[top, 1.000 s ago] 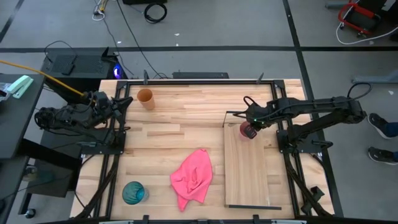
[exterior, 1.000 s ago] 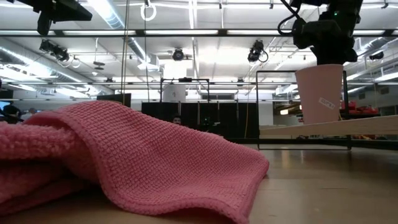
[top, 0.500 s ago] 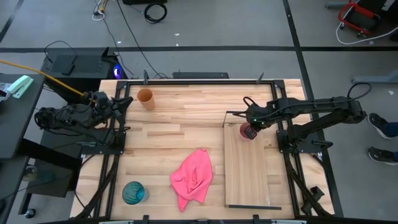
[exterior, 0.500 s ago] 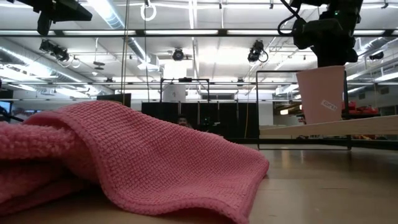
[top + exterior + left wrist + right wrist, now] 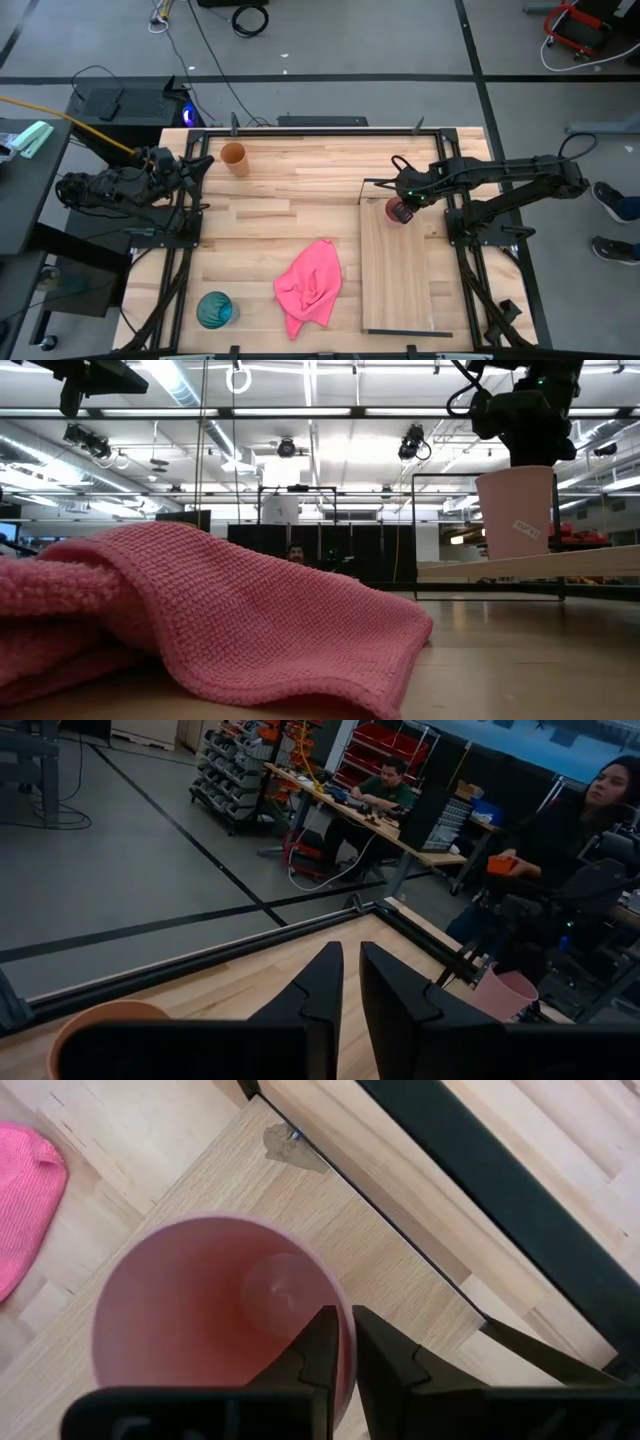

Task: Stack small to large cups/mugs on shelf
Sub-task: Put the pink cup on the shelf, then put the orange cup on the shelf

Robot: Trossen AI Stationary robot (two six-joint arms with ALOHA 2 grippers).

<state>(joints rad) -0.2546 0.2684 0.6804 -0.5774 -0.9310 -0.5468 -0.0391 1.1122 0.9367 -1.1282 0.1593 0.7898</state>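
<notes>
The pink cup [image 5: 400, 211] is upright at the far end of the light-wood shelf [image 5: 398, 280], by its black wire frame [image 5: 440, 476]. My right gripper [image 5: 403, 196] is above it, shut on it. In the low view the pink cup [image 5: 516, 512] has its base at the board's top; whether it touches, I cannot tell. The orange-brown cup [image 5: 233, 157] stands at the table's far left, just in front of my shut left gripper [image 5: 205, 161]. The teal cup [image 5: 215, 310] stands at the near left. My right gripper holds the pink cup by its rim wall [image 5: 346, 1326], on the side nearest the arm. One finger [image 5: 318, 1342] is inside the cup and the other [image 5: 385, 1352] is outside. The fingers point down from above. The cup is upright below them.
A crumpled pink cloth [image 5: 310, 283] lies on the tabletop between the teal cup and the shelf and fills the low view's foreground [image 5: 200, 615]. The near part of the shelf is bare. People sit at benches beyond the table [image 5: 385, 790].
</notes>
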